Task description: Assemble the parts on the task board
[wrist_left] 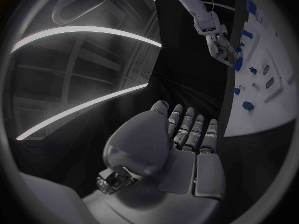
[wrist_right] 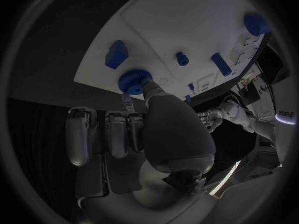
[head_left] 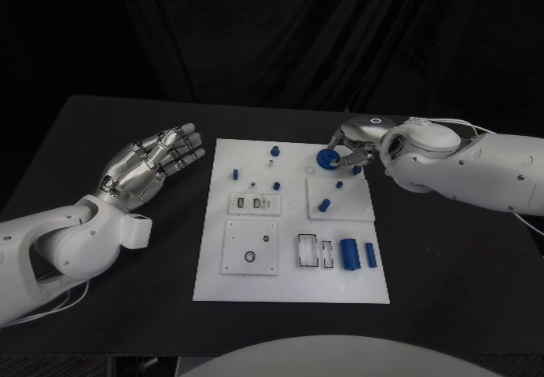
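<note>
Left robot hand (head_left: 153, 162) hovers over the bare black counter (head_left: 102, 126) just beside the left edge of the task board (head_left: 292, 290), its palm flat and its fingers stretched out and apart, grasping nothing. On the near part of the white board two blue cylinders (head_left: 358, 254) lie side by side, next to some pale rectangular slots, and to their left sits a square white plate (head_left: 251, 247) with a dark ring on it. Further up, two small blue pegs (head_left: 330, 196) stand on another square plate, and a few more small blue pieces are spread over the left and far part of the board. At the far right corner of the board the right robot hand (head_left: 354, 146) reaches in from the side and grasps a round blue gear-like part (head_left: 326, 159) between its thumb and a finger; the right wrist view shows this part (wrist_right: 132, 79) with a toothed rim, pinched at the fingertips (wrist_right: 151, 88) while the other fingers are curled back. I cannot tell if the part touches the board or is held a little above it.
</note>
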Robot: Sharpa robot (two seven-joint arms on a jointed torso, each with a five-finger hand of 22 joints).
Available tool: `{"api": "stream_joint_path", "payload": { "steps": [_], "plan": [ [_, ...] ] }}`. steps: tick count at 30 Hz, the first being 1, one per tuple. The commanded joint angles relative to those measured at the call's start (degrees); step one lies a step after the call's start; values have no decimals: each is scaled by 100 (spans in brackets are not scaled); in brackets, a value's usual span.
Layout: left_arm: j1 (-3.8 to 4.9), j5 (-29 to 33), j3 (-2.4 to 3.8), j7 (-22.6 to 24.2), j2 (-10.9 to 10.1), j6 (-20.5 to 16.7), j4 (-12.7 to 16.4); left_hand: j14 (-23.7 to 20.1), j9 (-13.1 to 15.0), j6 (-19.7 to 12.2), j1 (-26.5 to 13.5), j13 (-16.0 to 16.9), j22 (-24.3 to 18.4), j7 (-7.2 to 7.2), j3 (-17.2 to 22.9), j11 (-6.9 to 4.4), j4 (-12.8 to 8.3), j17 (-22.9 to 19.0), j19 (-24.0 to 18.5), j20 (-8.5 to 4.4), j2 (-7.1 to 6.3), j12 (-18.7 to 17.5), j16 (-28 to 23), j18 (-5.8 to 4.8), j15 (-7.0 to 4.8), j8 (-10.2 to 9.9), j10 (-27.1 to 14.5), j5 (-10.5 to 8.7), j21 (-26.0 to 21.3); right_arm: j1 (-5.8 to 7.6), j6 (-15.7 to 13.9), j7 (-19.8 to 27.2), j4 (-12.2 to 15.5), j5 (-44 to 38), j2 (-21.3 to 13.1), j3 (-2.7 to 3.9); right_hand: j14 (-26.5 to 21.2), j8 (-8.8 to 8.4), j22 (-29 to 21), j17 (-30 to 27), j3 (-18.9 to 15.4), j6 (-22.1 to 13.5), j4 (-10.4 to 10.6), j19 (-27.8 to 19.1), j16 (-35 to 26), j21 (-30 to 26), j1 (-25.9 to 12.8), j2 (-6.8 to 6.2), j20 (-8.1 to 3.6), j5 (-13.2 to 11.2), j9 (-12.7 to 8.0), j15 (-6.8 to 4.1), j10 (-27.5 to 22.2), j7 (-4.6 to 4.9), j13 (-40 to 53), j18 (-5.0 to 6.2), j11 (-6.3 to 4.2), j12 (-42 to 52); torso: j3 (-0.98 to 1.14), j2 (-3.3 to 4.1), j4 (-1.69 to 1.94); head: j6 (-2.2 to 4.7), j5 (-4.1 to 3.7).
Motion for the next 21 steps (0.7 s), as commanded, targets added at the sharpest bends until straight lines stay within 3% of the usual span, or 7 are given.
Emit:
{"api": "stream_joint_path", "payload": {
  "steps": [1, 3, 7, 8, 11, 16, 21],
  "plan": [
    [-2, -7, 5, 275, 15, 97, 2, 18, 5, 9, 62, 6, -7, 19, 26, 37, 13, 8, 28, 16, -16, -14, 25, -86, 36, 7, 8, 23, 33, -64, 130, -75, -31, -37, 23, -18, 620, 36, 1284, 1508, 9, 52, -58, 282, 17, -36, 81, -1, 18, 63, 47, 20, 606, -7, 1508, -40, 6, 15, 2, 1, -4, -3, 8],
    [-3, -7, 5, 274, 18, 101, -1, 15, 4, 6, 64, 6, -7, 20, 30, 39, 13, 7, 26, 16, -16, -14, 23, -87, 37, 6, 8, 23, 31, -74, 113, -67, -40, -37, 28, -18, 620, 152, 1287, 1508, 52, 216, -156, 281, 17, -41, 181, 21, 1, 268, 166, 1, 606, -34, 1508, -40, -18, 15, 0, 0, -3, -5, 12],
    [-6, -7, 5, 269, 26, 107, -15, 14, 3, -2, 65, 5, -8, 22, 38, 41, 12, 7, 24, 15, -12, -21, 23, -89, 39, 3, 3, 24, 30, -91, 64, -47, -60, -37, 41, -18, 620, 260, 1287, 1508, 69, 331, -220, 278, 17, -48, 231, 50, -12, 307, 285, -18, 606, -67, 1508, -38, -42, 15, -1, -3, 1, -6, 15],
    [-7, -7, 5, 268, 28, 109, -18, 14, 3, -2, 65, 5, -8, 22, 38, 41, 12, 7, 24, 15, -12, -21, 23, -89, 39, 3, 3, 24, 30, -94, 63, -45, -69, -37, 48, -18, 620, 482, 1286, 1508, 54, 501, -286, 274, 17, -57, 255, 69, -40, 389, 460, -45, 606, -113, 1508, -36, -84, 15, -2, -1, -3, -1, 19],
    [-9, -7, 5, 265, 29, 117, -23, 14, 3, -2, 65, 5, -8, 22, 38, 41, 12, 7, 24, 15, -12, -21, 23, -89, 39, 3, 3, 24, 30, -104, 82, -43, -106, -37, 84, -18, 620, 772, 1293, 1508, 12, 387, -362, 277, 17, -61, 227, 112, -83, 450, 792, -81, 606, -144, 1508, -37, -123, 15, -2, -2, -4, -16, 15],
    [-12, -7, 5, 264, 31, 130, -20, 8, 2, -12, 68, 4, -8, 26, 56, 44, 13, 5, 24, 15, -4, -25, 20, -95, 43, 0, -2, 26, 30, -123, 113, -47, -147, -63, 134, -18, 620, 925, 1299, 1508, 9, 309, -405, 282, 17, -60, 228, 125, -92, 552, 964, -90, 606, -152, 1508, -39, -124, 15, -4, -1, 3, -19, 16],
    [-14, -7, 5, 261, 16, 142, -14, 10, 2, -12, 69, 4, -8, 28, 67, 46, 14, 6, 25, 15, 0, -24, 23, -98, 46, 0, -2, 27, 30, -131, -61, 11, -103, -118, 115, -16, 620, 1316, 1331, 1508, 50, 283, -467, 326, 17, -10, 205, 104, -115, 1229, 1342, -114, 606, -177, 1508, -54, -139, 15, -5, -4, -8, 23, 68]
  ]
}}
